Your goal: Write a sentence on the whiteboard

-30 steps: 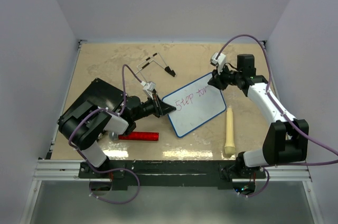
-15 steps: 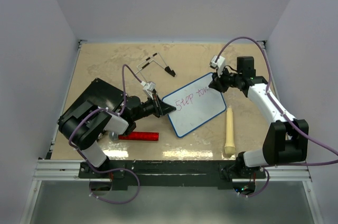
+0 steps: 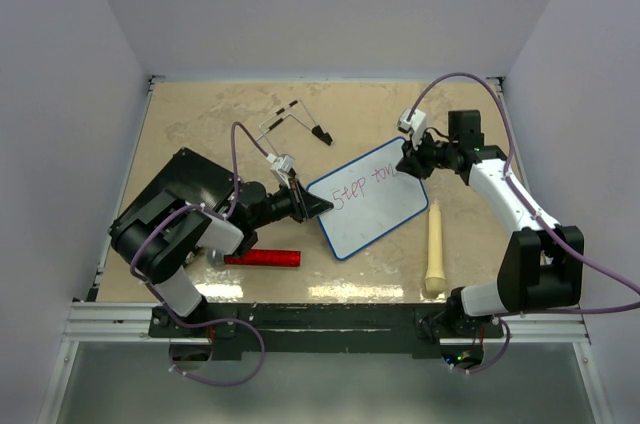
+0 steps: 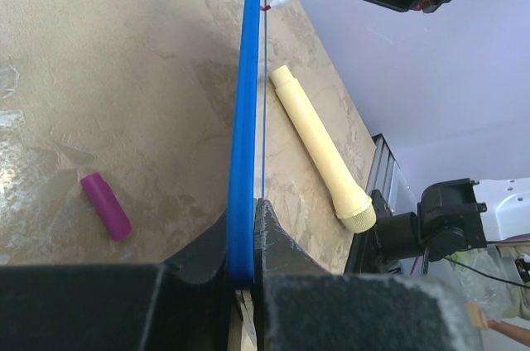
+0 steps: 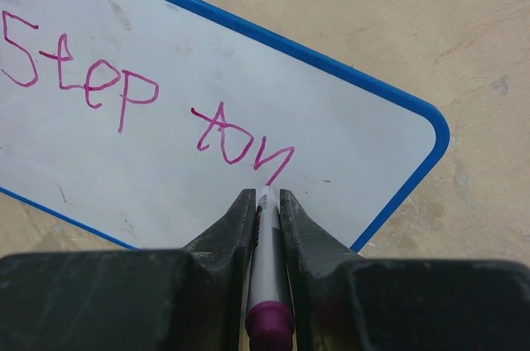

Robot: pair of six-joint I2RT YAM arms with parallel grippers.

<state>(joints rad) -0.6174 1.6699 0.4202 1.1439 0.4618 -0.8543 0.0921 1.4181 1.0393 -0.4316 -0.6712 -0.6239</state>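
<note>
**Marbled table (image 3: 200, 134), whiteboard (image 3: 375, 206) clamped, marker (image 5: 267, 285) tip on the white**

Beige, stone-patterned tabletop fills the space ahead of the two arm bases, with pale walls (image 3: 330, 4) closing it in. Nearest to us on the left lies a red cylinder (image 3: 262, 258), roughly parallel to the front edge. On the right, a cream handle (image 3: 435, 247) with a bulbous end points away from us, just beside the whiteboard's right corner.

Further in, we see the left gripper (image 3: 318, 206) closed tight on the whiteboard's left blue rim. The left wrist view shows both fingers pressed against the rim, which is seen edge-on. A small purple cap (image 4: 106, 206) lies on the table to one side of that rim. Behind the left arm sits a black slab (image 3: 180, 179).

The whiteboard is held askew over the middle of the table, between the two grippers. Across its upper part runs the sentence (image 5: 124, 103), in pink-purple handwriting: "Step", then "to" and a zigzag letter.

Beyond that, the right gripper (image 5: 265, 195) reaches over the far right corner of the whiteboard. Its fingers are squeezed together on the marker, whose tip touches the white surface at the foot of the last stroke.

Farthest back, a thin wire frame (image 3: 295, 121) lies on the table, well apart from the whiteboard.
</note>
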